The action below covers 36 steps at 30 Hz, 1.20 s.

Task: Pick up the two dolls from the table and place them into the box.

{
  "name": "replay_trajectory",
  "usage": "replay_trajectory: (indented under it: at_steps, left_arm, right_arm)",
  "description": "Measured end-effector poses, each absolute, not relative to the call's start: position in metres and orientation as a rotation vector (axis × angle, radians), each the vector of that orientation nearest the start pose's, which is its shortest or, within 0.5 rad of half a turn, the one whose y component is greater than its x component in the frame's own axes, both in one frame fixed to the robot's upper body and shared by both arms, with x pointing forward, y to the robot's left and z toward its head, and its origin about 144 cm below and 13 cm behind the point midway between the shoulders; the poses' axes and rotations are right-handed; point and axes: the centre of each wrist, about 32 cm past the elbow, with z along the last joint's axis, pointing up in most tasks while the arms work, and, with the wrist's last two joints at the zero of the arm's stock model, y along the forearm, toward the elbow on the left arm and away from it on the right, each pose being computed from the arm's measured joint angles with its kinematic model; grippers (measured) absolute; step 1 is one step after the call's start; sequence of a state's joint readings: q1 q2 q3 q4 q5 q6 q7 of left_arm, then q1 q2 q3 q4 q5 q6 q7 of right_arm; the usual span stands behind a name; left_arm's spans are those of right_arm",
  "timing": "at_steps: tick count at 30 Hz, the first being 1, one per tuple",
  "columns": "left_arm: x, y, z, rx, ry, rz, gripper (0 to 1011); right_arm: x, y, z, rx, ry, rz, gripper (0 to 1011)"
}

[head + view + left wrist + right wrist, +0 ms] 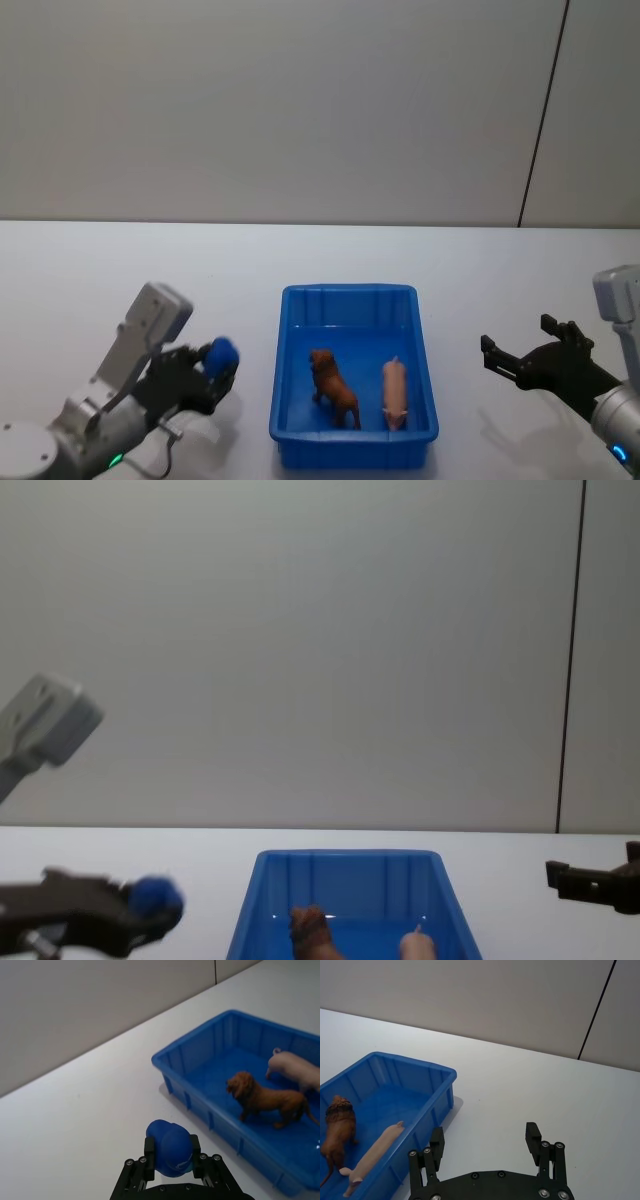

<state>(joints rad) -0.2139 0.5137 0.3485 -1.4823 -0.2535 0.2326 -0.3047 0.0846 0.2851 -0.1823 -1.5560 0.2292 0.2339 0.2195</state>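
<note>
The blue doll was clamped in the left gripper left of the box, apparently lifted, and should be released above its floor; the right gripper was held open, empty.

Glossy plastic box — matt white table, smooth blue doll.

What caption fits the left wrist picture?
Left gripper holds a blue doll beside the blue box with lion and pig.
</note>
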Motion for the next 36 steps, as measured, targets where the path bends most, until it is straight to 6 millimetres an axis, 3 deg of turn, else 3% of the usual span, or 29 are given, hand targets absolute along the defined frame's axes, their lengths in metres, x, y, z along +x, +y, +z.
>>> replay_trajectory:
  at_steps: [14,21,26,36]
  left_arm:
    - [0.534,0.241,1.195,0.313,-0.127,0.894,317]
    - [0.55,0.219,1.2,0.265,-0.169,0.825,515]
    - [0.556,0.209,1.204,0.232,-0.202,0.792,711]
    - [0.546,0.216,1.209,0.186,-0.248,0.789,992]
  right_arm:
    - [0.478,-0.256,1.159,-0.208,0.118,-1.184,1000]
    - [0.478,-0.256,1.159,-0.208,0.118,-1.184,1000]
    - [0.479,-0.256,1.159,-0.208,0.118,-1.184,1001]
    - [0.478,-0.256,1.159,-0.208,0.118,-1.184,1000]
